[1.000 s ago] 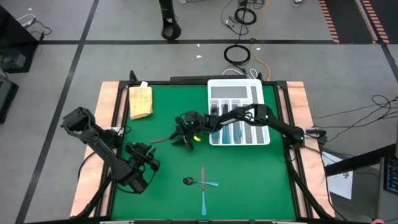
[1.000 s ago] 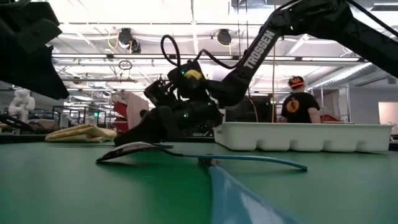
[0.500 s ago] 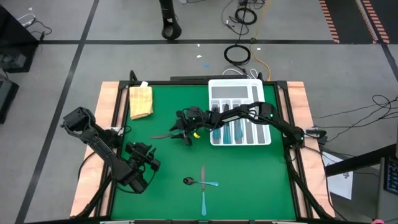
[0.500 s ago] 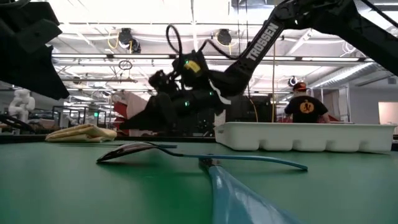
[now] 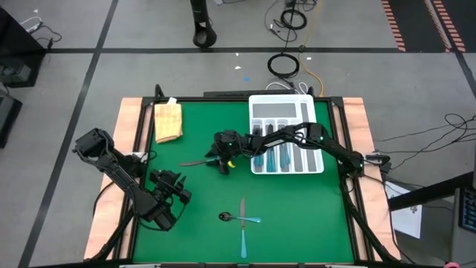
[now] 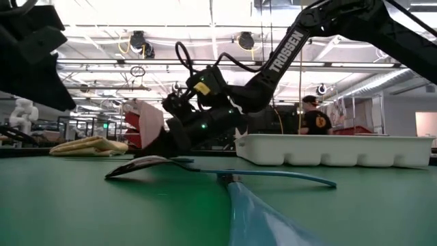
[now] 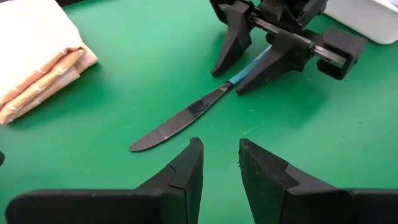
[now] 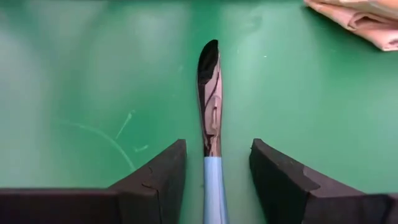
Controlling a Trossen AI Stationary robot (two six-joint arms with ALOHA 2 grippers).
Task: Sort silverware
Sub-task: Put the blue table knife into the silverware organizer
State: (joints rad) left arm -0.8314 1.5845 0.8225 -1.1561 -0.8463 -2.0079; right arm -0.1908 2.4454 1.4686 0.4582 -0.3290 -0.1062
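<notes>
A knife [image 5: 195, 162] with a dark blade and a light-blue handle lies flat on the green mat, left of the white tray [image 5: 286, 104]. My right gripper [image 5: 220, 159] is low over the knife's handle end. It is open, with one finger on each side of the handle [image 8: 214, 186] and a gap on both sides. A spoon [image 5: 232, 217] and a second knife [image 5: 244, 237] lie near the front edge. My left gripper [image 5: 177, 192] hangs open over the mat at the front left, holding nothing, and looks at the first knife [image 7: 186, 115].
The tray holds several blue-handled pieces [image 5: 284, 156] in its long compartments. A folded tan cloth [image 5: 168, 121] lies at the far left corner of the mat. A person [image 6: 315, 121] stands in the room behind the table.
My right gripper has risen a little off the mat, tipped, then come back down over the knife's handle end. The left arm has kept still.
</notes>
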